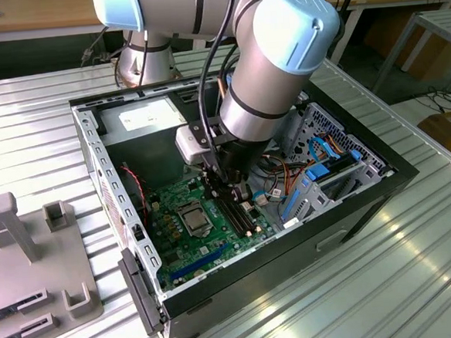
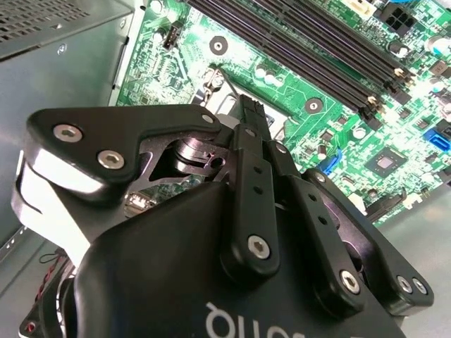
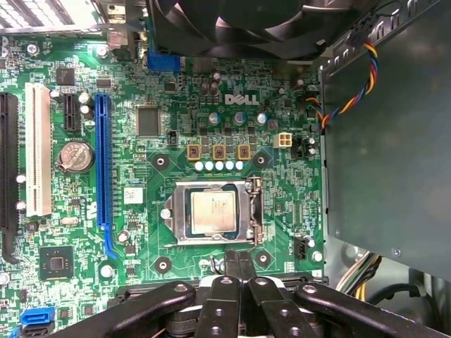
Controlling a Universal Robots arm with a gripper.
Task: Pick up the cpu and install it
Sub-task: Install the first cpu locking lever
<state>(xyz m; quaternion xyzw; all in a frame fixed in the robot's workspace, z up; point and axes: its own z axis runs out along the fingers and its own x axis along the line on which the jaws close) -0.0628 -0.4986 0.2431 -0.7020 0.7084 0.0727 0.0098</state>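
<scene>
Inside one open computer case [image 1: 381, 175], the single cpu [image 3: 213, 213] sits in the socket frame [image 3: 182, 232] on the green motherboard [image 3: 282, 190]. Just beside the socket, the arm's gripper [image 3: 238, 259] hovers with fingers [image 3: 230, 264] pressed together, holding nothing.

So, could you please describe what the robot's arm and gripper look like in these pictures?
The arm is a run of thick silver-grey tubes with rounded pale blue caps on its joints and a black band near the wrist. Black cables run down along it. The gripper is matte black, built from jointed bar links pinned with silver bolts, ending in slim black fingers. White lettering marks its black body.
</scene>
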